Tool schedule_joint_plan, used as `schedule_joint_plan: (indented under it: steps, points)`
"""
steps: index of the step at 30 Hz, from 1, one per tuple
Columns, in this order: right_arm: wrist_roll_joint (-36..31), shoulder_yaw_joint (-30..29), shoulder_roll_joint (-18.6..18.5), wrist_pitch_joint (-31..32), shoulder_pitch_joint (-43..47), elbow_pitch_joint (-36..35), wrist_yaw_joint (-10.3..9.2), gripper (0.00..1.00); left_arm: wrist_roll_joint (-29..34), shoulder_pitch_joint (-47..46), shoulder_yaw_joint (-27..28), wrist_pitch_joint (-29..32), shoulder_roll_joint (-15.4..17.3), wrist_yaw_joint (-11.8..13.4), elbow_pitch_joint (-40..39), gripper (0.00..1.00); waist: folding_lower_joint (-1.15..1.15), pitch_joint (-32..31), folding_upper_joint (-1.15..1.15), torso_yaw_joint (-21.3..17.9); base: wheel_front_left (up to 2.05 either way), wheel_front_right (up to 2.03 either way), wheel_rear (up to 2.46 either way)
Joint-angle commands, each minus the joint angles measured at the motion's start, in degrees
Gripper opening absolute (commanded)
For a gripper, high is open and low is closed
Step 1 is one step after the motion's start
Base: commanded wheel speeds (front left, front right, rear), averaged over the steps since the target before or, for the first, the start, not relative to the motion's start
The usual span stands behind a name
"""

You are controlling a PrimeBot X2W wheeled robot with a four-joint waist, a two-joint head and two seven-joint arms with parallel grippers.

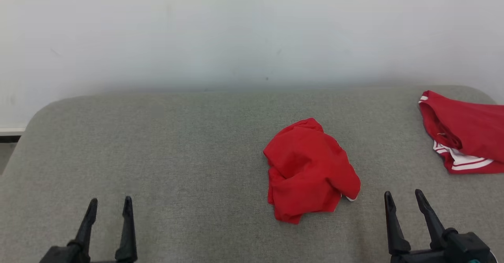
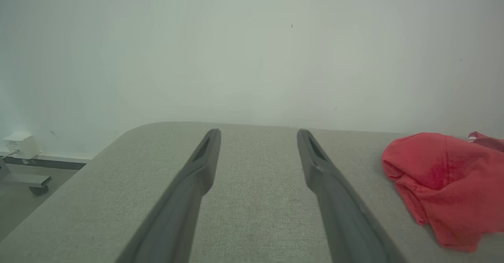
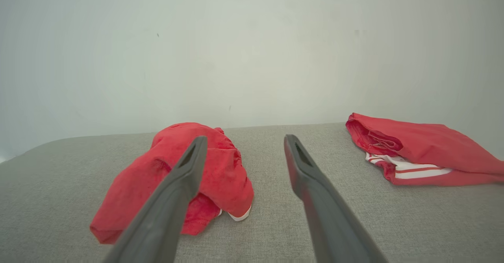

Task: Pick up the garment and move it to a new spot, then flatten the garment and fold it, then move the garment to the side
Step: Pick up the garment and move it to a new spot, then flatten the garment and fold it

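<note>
bench: grey, lower frame | garment: red crumpled heap, centre-right | striped red piece: right edge | my left end effector lower left, right end effector lower right, both wide, empty | likely light, limp, soft; I'd pinch its raised top fold

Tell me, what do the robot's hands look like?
Each hand is a gripper, the left gripper and the right gripper, with two long, thin, dark fingers tapering to narrow tips. Each tip has a small slot, and the fingers join a chunky black base.
</note>
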Motion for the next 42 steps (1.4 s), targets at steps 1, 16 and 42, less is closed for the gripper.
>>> schedule_joint_plan:
  steps: [1, 16, 42]
  points:
    - [-0.4, 0.0, -0.2, 0.0, 0.8, 0.0, -0.17, 1.0, 0.4, 1.3, 0.5, -0.1, -0.8, -0.4, -0.4, 1.0, 0.0, -0.4, 0.0, 0.4, 0.0, 0.0, 0.0]
    - [-0.3, 0.4, -0.7, 0.0, 2.0, 0.4, -0.17, 1.0, 5.8, 4.7, 5.6, -0.1, -6.6, -7.3, 0.3, 1.0, 0.0, -1.0, 0.0, 0.7, 0.0, 0.0, 0.0]
    - [0.2, 1.8, -1.9, 0.0, -5.5, 6.3, -0.17, 1.0, 11.6, 4.1, 9.4, -0.1, -10.9, -11.5, 1.6, 1.0, 0.0, -0.9, 0.0, 1.5, 0.0, 0.0, 0.0]
